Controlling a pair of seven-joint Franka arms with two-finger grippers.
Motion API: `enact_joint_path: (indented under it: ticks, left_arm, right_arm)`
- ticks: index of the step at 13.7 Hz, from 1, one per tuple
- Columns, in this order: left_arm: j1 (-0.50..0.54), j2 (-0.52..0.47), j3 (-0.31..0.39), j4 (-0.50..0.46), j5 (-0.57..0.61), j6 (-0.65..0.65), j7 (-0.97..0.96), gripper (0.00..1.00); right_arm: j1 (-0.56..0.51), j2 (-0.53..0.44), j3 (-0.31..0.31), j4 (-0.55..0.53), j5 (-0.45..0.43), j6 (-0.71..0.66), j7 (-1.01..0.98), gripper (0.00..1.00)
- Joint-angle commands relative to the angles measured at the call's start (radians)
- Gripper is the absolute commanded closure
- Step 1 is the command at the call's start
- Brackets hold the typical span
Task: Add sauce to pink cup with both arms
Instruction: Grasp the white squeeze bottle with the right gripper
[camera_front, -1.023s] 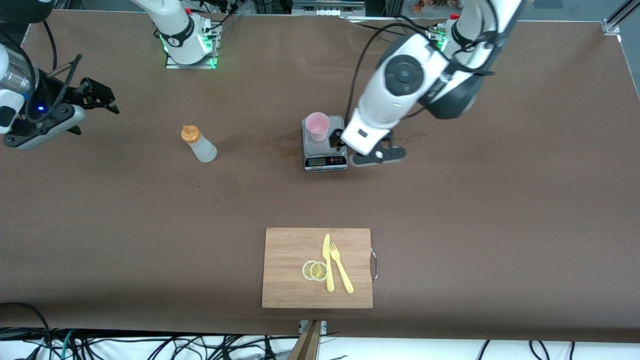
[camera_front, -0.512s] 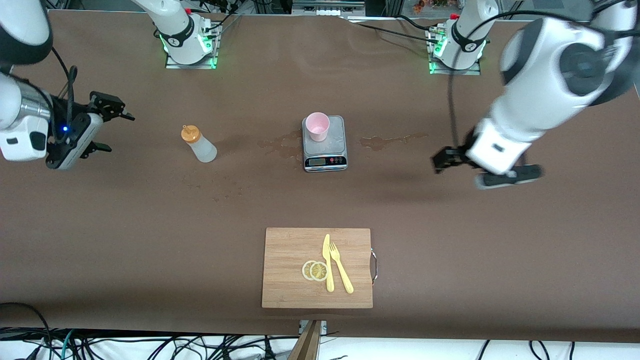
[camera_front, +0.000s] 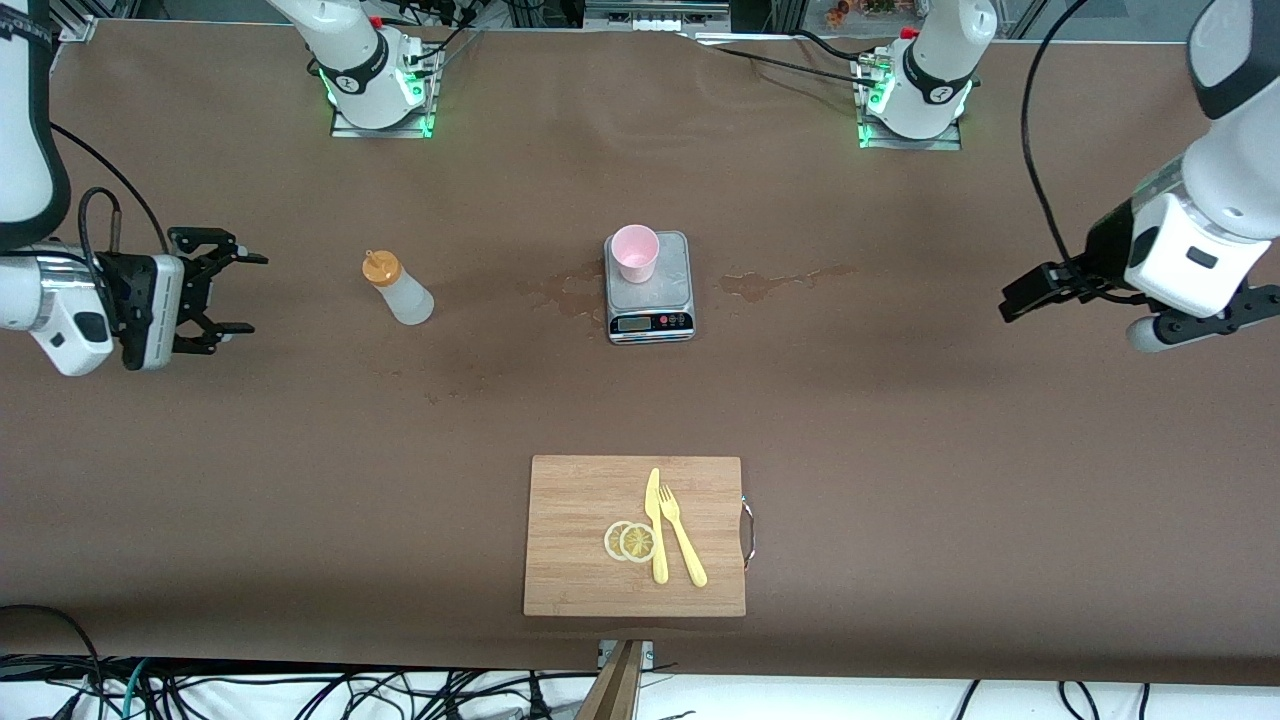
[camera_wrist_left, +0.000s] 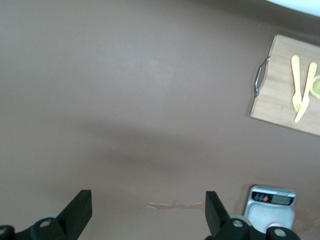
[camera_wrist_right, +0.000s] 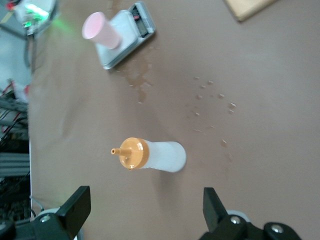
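- I see the sauce (camera_front: 397, 290) standing upright on the brown worktop (camera_front: 900, 430), toward the right arm's end, its orange nozzle cap (camera_wrist_right: 131, 153) on top.
- The pink cup (camera_front: 635, 252) sits on the grey scale (camera_front: 650, 300) near the middle of the worktop, on the part of the platform farther from the front camera, with the scale's display on the nearer edge.
- The sauce and the pink cup are well apart; I make out dried splash marks (camera_front: 560, 290) on the worktop between them and on the scale's other flank too.
- My right tool (camera_front: 228, 292) hovers over the worktop at the right arm's end, fingers spread and holding nothing, pointing toward the sauce but not touching it.
- In the right wrist view both black fingertips (camera_wrist_right: 77, 205) frame the sauce with a gap on each flank.
- My left tool (camera_front: 1035, 292) hangs over bare worktop at the left arm's end, fingers spread and holding nothing, well apart from the scale.
- Nearer to the front camera lies a wooden cutting board (camera_front: 580, 540) carrying a yellow knife (camera_front: 655, 530), a yellow fork (camera_front: 682, 540) and two lemon slices (camera_front: 630, 541).
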Motion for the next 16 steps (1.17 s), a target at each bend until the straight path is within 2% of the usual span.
enact_joint_path:
  ticks: [1, 4, 6, 8, 12, 16]
  left_arm:
    - [0.037, -0.004, 0.028, 0.024, 0.01, -0.057, 0.162, 0.0]
    - [0.076, -0.01, 0.029, 0.022, 0.01, -0.074, 0.285, 0.0]
    - [0.084, -0.01, 0.029, 0.021, 0.01, -0.072, 0.335, 0.0]
    - [0.089, -0.01, 0.031, 0.016, 0.01, -0.074, 0.363, 0.0]
    - [0.09, 0.003, 0.029, 0.021, 0.015, -0.077, 0.364, 0.0]
    - [0.081, 0.009, 0.025, 0.024, 0.015, -0.077, 0.362, 0.0]
  right_arm:
    - [-0.046, -0.023, 0.005, -0.139, 0.056, 0.018, -0.232, 0.0]
    - [-0.108, -0.008, 0.0, -0.243, 0.078, 0.041, -0.508, 0.0]
    - [-0.141, 0.054, -0.021, -0.289, 0.118, 0.041, -0.708, 0.0]
    - [-0.158, 0.157, -0.023, -0.285, 0.156, 0.044, -0.886, 0.0]
    - [-0.158, 0.263, -0.023, -0.286, 0.22, 0.052, -1.002, 0.0]
    - [-0.131, 0.372, -0.013, -0.283, 0.358, 0.038, -1.068, 0.0]
